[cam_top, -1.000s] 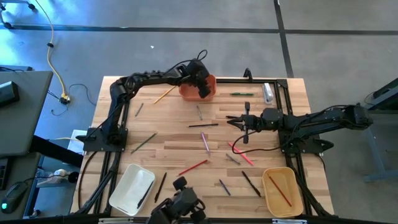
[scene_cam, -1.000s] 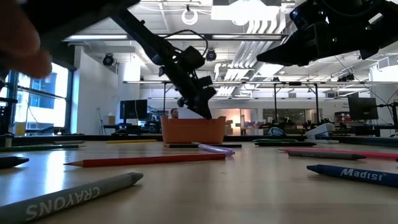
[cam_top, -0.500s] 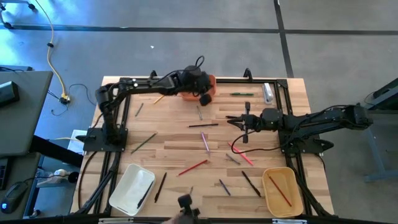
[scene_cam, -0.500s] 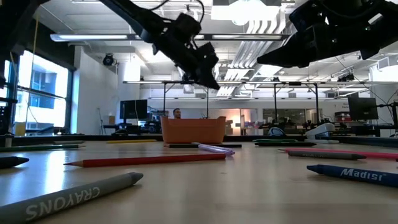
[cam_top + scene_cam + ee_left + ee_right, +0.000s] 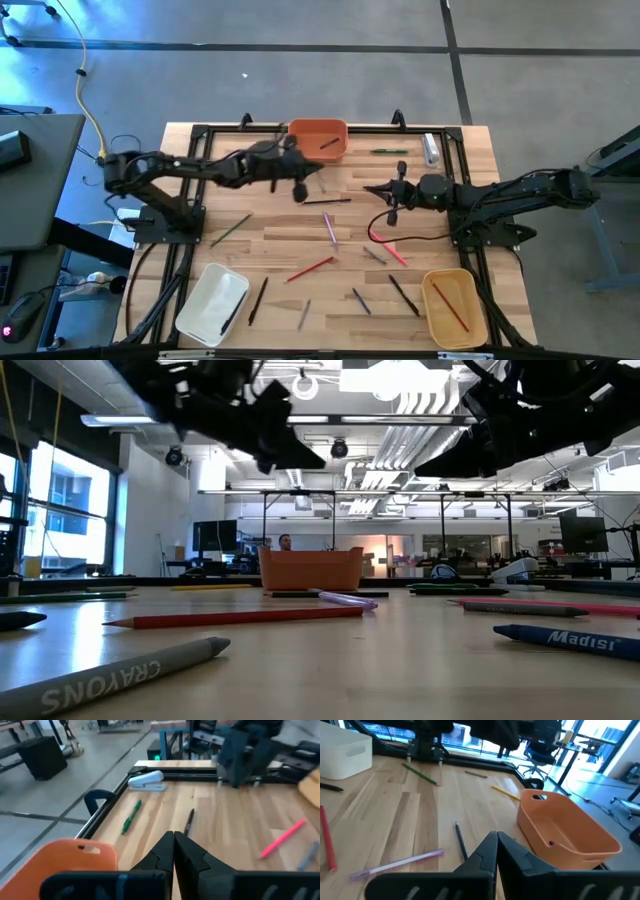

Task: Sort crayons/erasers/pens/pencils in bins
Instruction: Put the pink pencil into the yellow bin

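Orange bin (image 5: 318,139) holds one dark stick, seen best overhead; both tools pressed together.

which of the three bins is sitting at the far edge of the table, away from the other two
The orange bin. It sits alone at the table's far edge, between the two arms, while the white bin and the tan-yellow bin sit at the near corners.

My table (image 5: 300,240) is evenly lit from ceiling lights (image 5: 300,380); near crayon (image 5: 120,675) is sharp, my wrist views smear at the edges.
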Motion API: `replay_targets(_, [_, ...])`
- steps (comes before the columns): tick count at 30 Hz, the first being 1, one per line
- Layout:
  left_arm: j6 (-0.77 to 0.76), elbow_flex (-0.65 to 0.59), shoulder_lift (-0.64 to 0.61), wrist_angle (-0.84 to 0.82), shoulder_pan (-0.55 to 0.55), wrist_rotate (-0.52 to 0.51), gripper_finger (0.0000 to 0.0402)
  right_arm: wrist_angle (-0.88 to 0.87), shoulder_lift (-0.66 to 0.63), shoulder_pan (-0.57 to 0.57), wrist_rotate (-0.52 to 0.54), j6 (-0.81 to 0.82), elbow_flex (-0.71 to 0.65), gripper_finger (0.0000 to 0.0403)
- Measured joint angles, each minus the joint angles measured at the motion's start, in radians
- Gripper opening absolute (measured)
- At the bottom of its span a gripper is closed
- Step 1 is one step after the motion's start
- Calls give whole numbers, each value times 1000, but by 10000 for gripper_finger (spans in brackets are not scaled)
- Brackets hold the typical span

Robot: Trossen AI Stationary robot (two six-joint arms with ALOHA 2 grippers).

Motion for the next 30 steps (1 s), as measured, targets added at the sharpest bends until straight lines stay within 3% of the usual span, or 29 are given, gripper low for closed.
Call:
replay_targets(5, [-41,-178,-105,158,-44,19,0,-50,0,1,30,-1,24,0])
replay_targets(10, [-55,-321,-195,287,-56,163,1,-349,0,3,137,112,140,0])
replay_targets(16, [-34,-445,-268,391,-56,180,1,-619,0,-8,156,283,216,0])
replay_targets(21, [-25,-532,-318,415,-53,198,0,-672,0,6,159,467,227,0])
replay_targets(30, [-113,-645,-372,524,-54,248,0,-775,24,19,121,656,227,0])
